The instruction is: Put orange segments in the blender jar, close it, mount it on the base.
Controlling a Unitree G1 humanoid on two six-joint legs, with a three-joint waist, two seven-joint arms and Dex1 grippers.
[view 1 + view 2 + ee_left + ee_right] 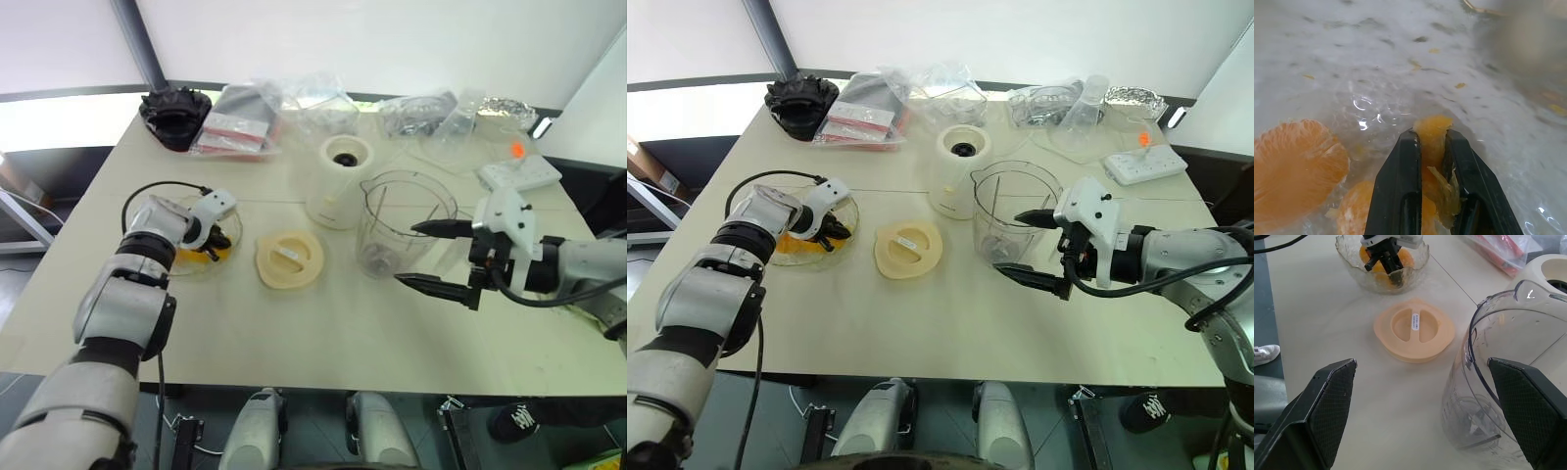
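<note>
Left gripper (1432, 147): clenched on one of the orange segments (1433, 131) in the bowl (1349, 264).
Right gripper (431, 257): spread wide beside the blender jar (402, 223).
Risk: soft segment may squash or slip when lifted.

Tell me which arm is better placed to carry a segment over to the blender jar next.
Left. Its gripper is already shut on an orange segment in the bowl; the right gripper hangs open beside the blender jar.
</note>
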